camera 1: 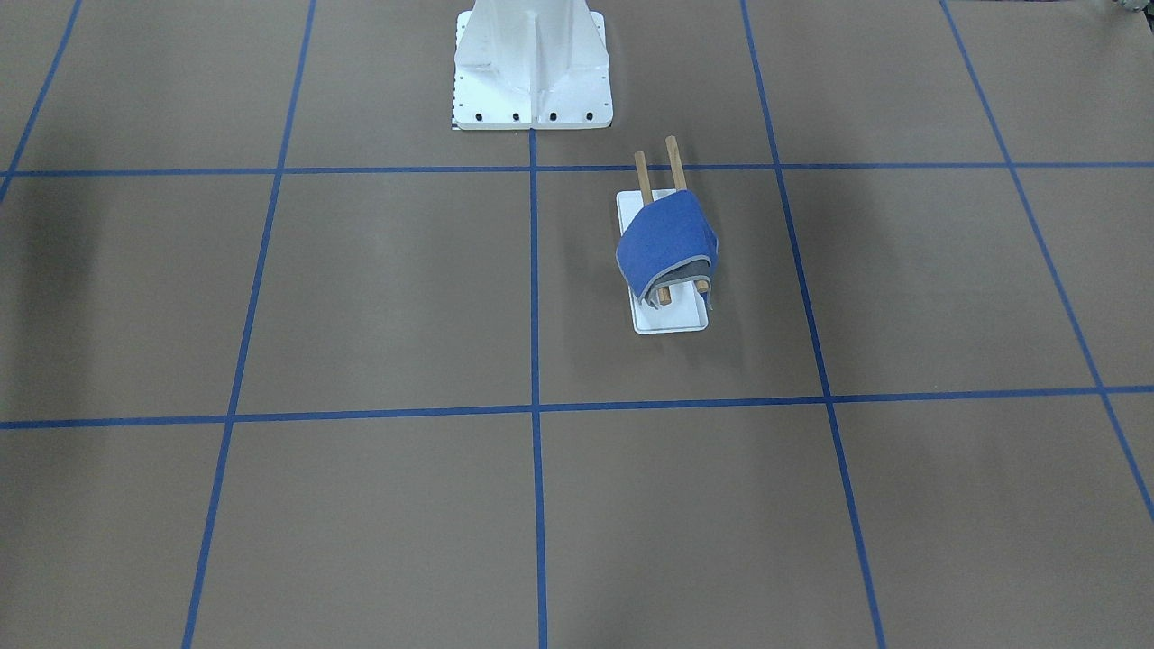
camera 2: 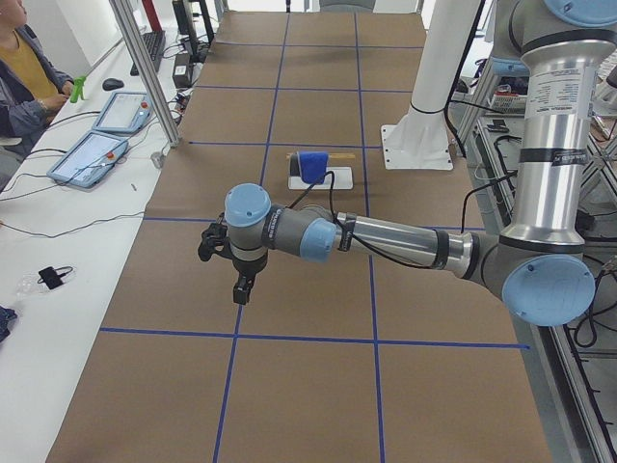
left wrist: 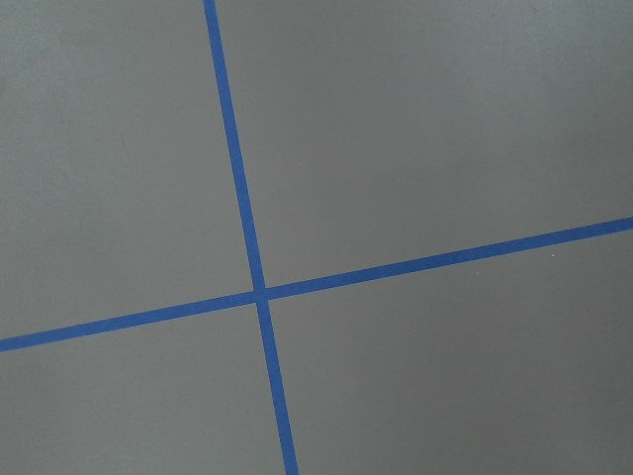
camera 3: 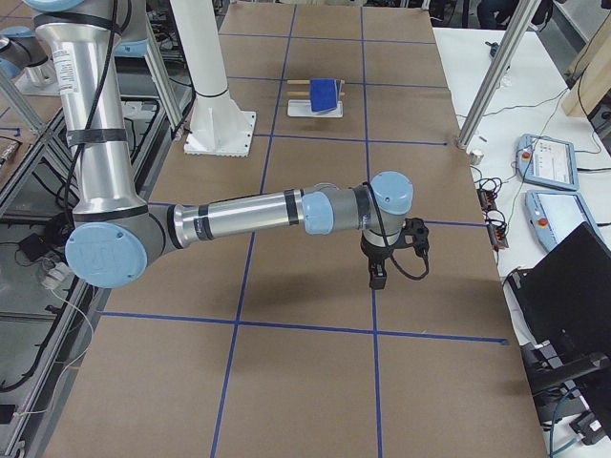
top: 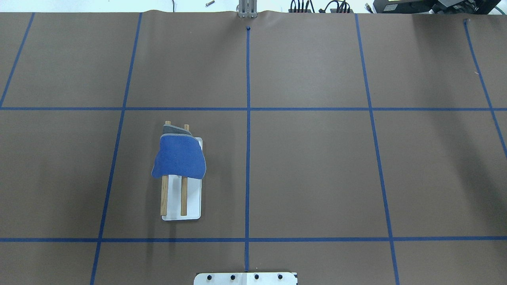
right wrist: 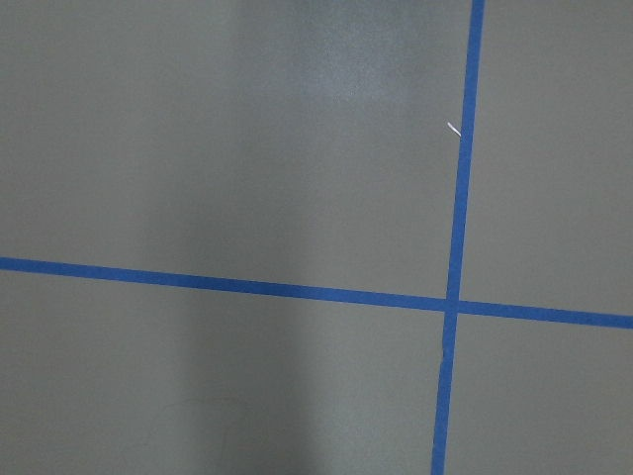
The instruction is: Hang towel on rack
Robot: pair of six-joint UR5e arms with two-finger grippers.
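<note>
The towel (camera 1: 667, 239), blue face up with a grey edge showing, is draped over both brown dowels of the rack (camera 1: 643, 176), whose white base plate (camera 1: 672, 317) lies on the brown table. Overhead, the towel (top: 180, 156) covers the far part of the rack (top: 183, 198). Both also show small in the side views, as the towel (camera 2: 311, 164) and the rack. My left gripper (camera 2: 243, 287) hangs over bare table far from the rack. My right gripper (camera 3: 378, 279) hangs far from it at the other end. I cannot tell whether either is open or shut.
The large white bolted pedestal (camera 1: 532, 81) stands behind the rack. Blue tape lines (top: 248, 118) grid the brown table. Both wrist views show only table and tape. A side bench holds tablets (camera 2: 92, 154), and a seated person (camera 2: 24, 72) is beside it.
</note>
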